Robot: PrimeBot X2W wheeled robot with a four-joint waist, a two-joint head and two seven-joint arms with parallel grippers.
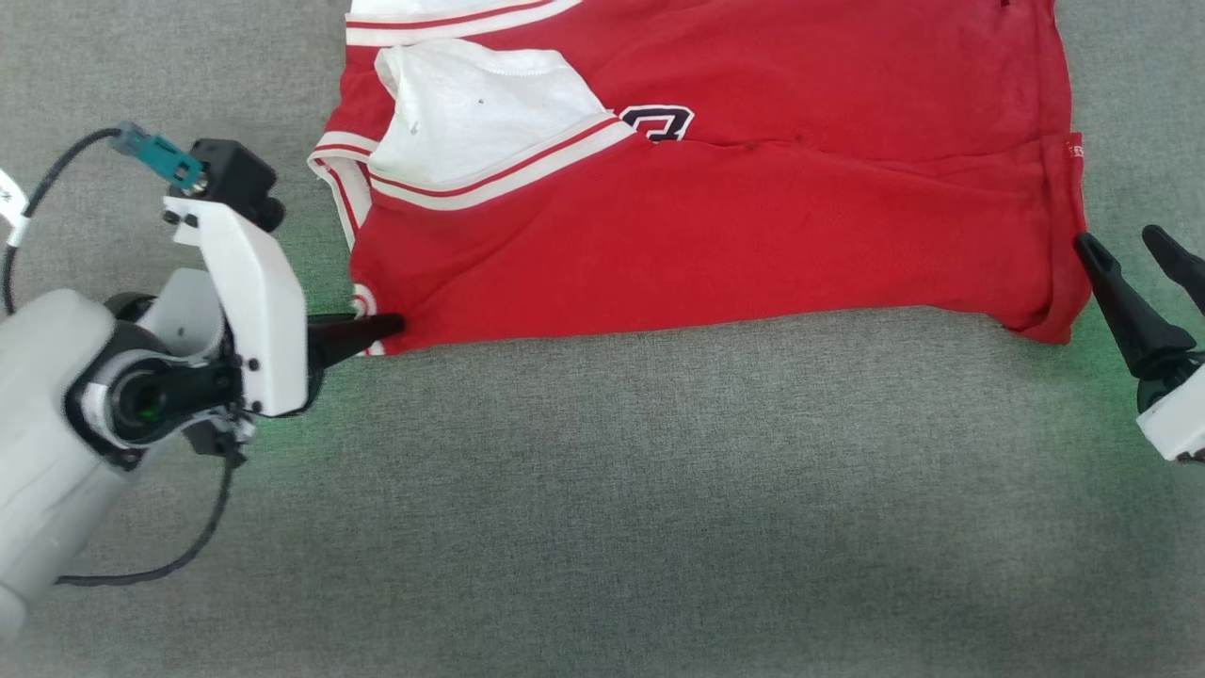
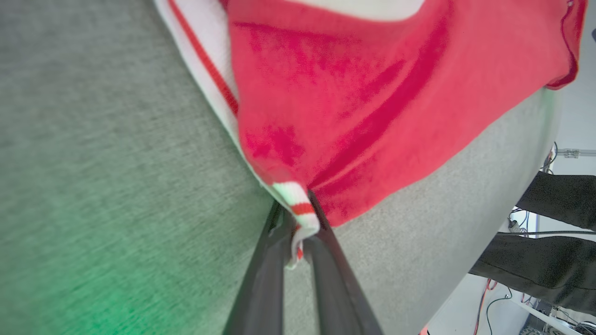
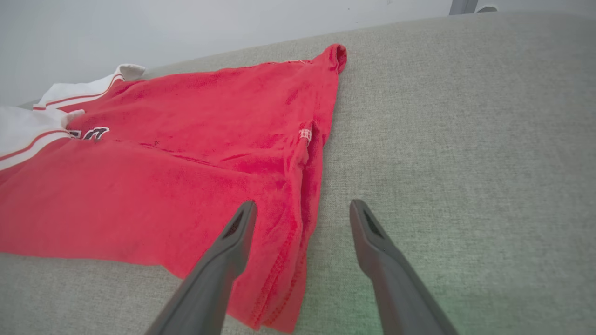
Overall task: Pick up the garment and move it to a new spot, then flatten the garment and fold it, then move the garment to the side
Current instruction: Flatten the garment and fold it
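The garment point(image 1: 715, 217) is a big red top with white, red-striped panels, lying spread on the grey surface across the upper middle of the head view. My left gripper point(image 1: 391, 327) is shut on the garment's near left corner; in the left wrist view the striped white cuff point(image 2: 298, 209) is pinched between the two dark fingers of the left gripper point(image 2: 300, 232). My right gripper point(image 1: 1125, 247) stands open by the garment's near right corner. In the right wrist view the garment's red hem point(image 3: 288, 242) runs between the spread fingers of the right gripper point(image 3: 302, 209), which do not touch it.
A grey fabric surface point(image 1: 602, 508) stretches wide in front of the garment. A black cable point(image 1: 56, 179) with a teal plug loops above my left arm. Dark shapes and cables point(image 2: 554, 232) stand beyond the surface's edge in the left wrist view.
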